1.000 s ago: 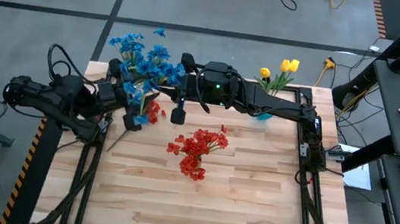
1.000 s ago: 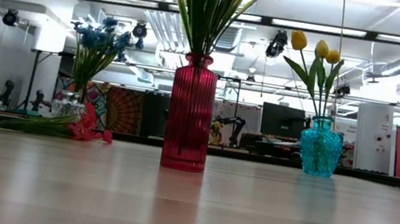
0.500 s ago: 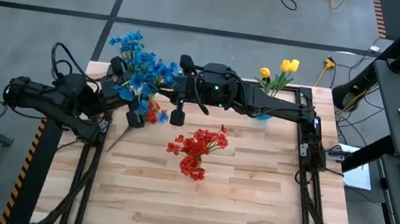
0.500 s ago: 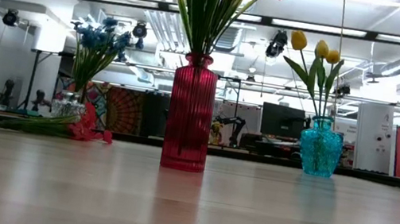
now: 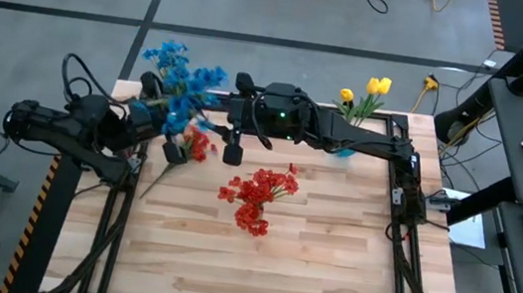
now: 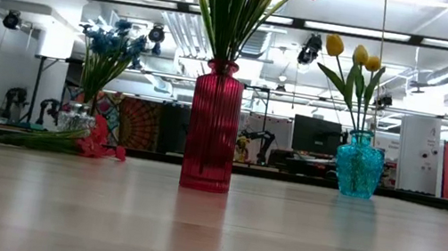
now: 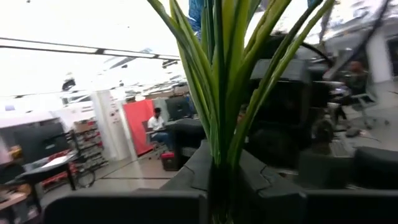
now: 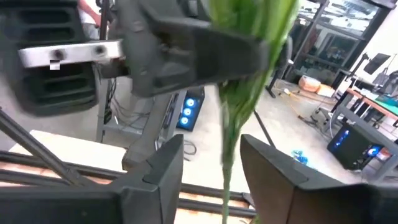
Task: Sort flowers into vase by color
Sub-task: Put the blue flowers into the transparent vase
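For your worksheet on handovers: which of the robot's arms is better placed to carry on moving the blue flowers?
Probably the left. Its hand is shut on the blue flowers' stems; the right hand is open, fingers either side of them.

High view straight down; low view table-level; both share red vase (image 6: 213, 124); wrist views close on stems.

- The blue flowers (image 5: 177, 81) sit clamped by their green stems in my left end effector (image 5: 150, 116), heads tilted up past it.
- My right end effector (image 5: 226, 122) straddles the same stems (image 8: 239, 87), fingers parted.
- A red sprig (image 5: 198, 145) lies on the table, well below both.
- Red flowers (image 5: 257, 198) and yellow buds (image 5: 371, 88) stand farther off in vases.
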### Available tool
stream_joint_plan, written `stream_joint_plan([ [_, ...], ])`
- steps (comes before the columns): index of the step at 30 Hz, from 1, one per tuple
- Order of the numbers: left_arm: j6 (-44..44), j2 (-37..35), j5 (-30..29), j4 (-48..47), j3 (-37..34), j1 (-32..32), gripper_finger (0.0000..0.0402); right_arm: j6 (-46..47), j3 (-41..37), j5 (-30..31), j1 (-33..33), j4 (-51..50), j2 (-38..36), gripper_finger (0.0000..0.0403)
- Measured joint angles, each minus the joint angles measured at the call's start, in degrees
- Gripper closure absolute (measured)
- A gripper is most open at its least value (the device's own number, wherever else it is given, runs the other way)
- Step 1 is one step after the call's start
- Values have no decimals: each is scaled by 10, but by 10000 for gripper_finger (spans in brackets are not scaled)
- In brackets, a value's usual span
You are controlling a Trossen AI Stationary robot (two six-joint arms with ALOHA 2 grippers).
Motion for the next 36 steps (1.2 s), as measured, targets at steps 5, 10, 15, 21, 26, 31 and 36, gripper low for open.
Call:
stream_joint_plan([
  [5, -6, -25, -12, -13, 0, 0, 391, 5, 0, 2, 0, -9, -14, 235],
  [10, -22, -50, -62, -68, -1, 0, 391, 15, 0, 4, 0, -31, -28, 232],
  [15, -45, -59, -192, -116, -12, 0, 391, 21, 1, 32, 0, -37, -37, 230],
  [21, -104, -78, -234, -120, -71, 8, 391, 21, 1, 34, 0, -41, -37, 229],
  [26, -134, -123, -238, -66, -166, 15, 391, 21, 1, 34, 0, -54, -37, 230],
  [31, -122, -164, -299, 29, -250, 27, 391, 21, 1, 32, 0, -58, -37, 231],
  [36, -120, -166, -312, 88, -320, 62, 391, 20, 1, 31, 0, -59, -37, 230],
])
